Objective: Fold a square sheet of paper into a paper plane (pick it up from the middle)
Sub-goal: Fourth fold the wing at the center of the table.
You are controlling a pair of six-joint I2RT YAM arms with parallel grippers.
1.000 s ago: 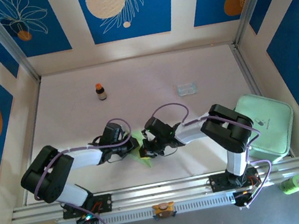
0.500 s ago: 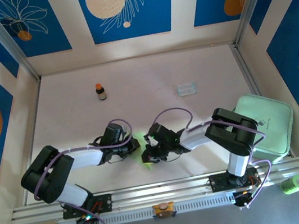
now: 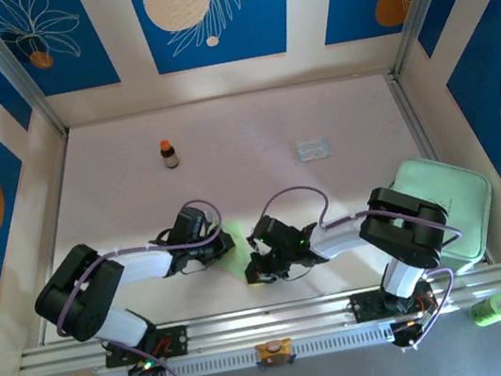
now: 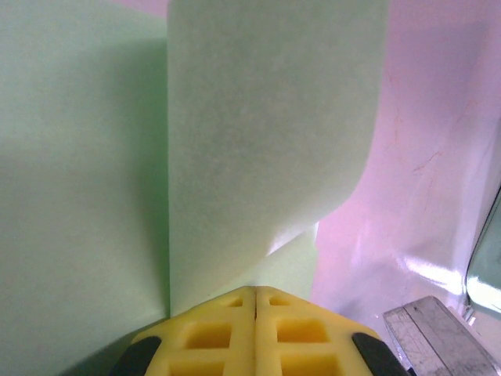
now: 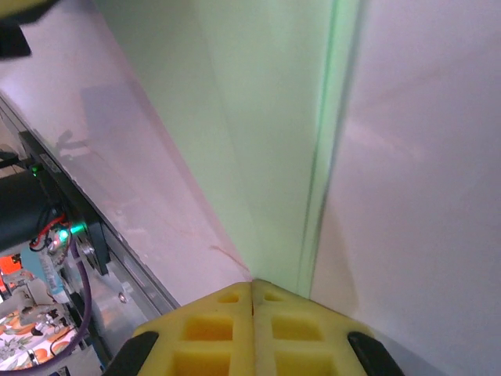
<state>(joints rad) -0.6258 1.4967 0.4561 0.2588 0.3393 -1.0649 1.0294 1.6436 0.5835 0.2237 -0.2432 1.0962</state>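
Together, left gripper and right gripper each pinch the square sheet of paper, apparently holding its fold taut for creasing.

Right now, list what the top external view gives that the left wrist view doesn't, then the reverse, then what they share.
Top external: the right hand by the sheet's near end, the brown bottle, the clear packet and the mint tray.
Left wrist: the yellow fingers closed together against the paper, and a flap curling up just past them.
Shared: the left hand and the pale green sheet of paper.
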